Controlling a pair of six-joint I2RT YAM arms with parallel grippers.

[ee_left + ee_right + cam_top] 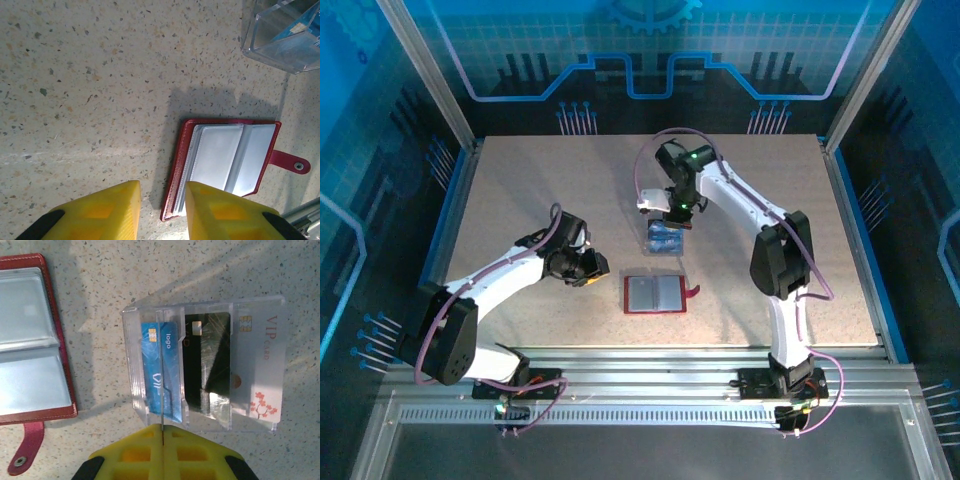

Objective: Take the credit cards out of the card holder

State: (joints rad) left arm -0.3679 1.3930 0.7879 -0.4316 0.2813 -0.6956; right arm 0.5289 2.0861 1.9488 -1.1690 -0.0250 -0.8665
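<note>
Holder (655, 293) lay open mid-frame in top view; three cards (170, 365) sat in tray (131, 360) above it. Right jaws were closed on a thin card; left jaws part-open, empty, left of holder.

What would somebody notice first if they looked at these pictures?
Probably the red card holder, lying open and flat in the middle of the table, its clear pockets looking empty. Just beyond it sits a clear plastic tray holding three cards side by side: a blue card, a dark card and a pale VIP card. The yellow right gripper hangs shut at the tray's edge.
</note>
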